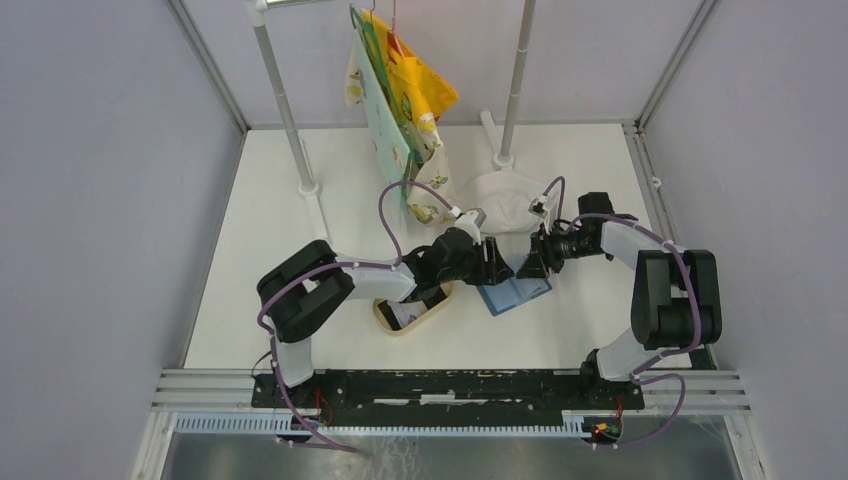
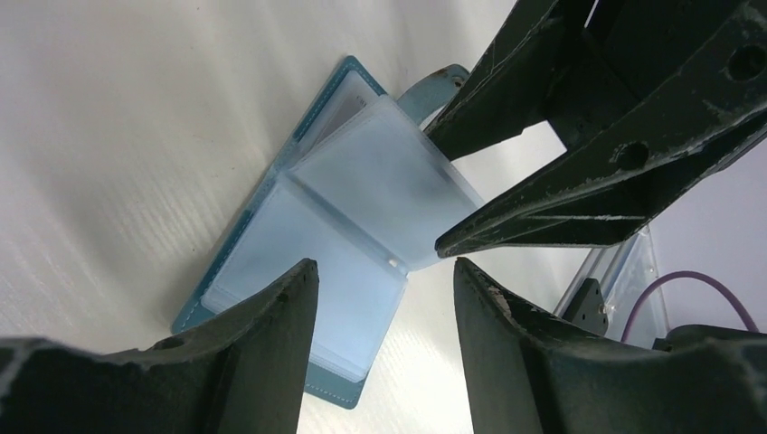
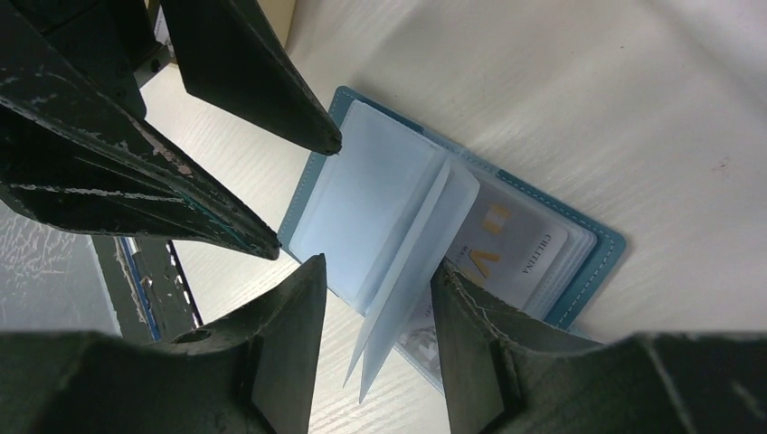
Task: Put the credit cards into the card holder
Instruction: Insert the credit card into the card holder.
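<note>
Right up against the lens, the left hand shows 2 scuffed black fingers spread apart, nothing pinched, and the wallet in plain sight through the gap.

Now the wide shot: a white desk walled in by pale panels. At the back is a white-poled rack with a yellow and pale green patterned cloth hanging from it. The left arm reaches in from the left, the right arm curls in from the right, and both wrists meet mid-desk, nose to nose. Behind them lies a crumpled white cloth. Under the left forearm sits a tan oval tray, its contents mostly covered by the arm.

And there is the card holder, a small flat blue wallet, lying open on the desk near the tray's right side, directly beneath the 2 hands. Its frosted clear plastic sleeves are fanned up from the spine, 2 leaves standing. The right hand is spread as well, 1 finger on each side of those raised leaves; whether the pads touch the plastic I cannot tell. The left hand's tips hover at the opposite edge of the wallet, close to the flat sleeve there.

Under a clear pocket, on the half away from those tips, sits a pale card with gold marks. Smallest of all, the blue snap strap pokes out past the cover's edge beside a right fingertip.
</note>
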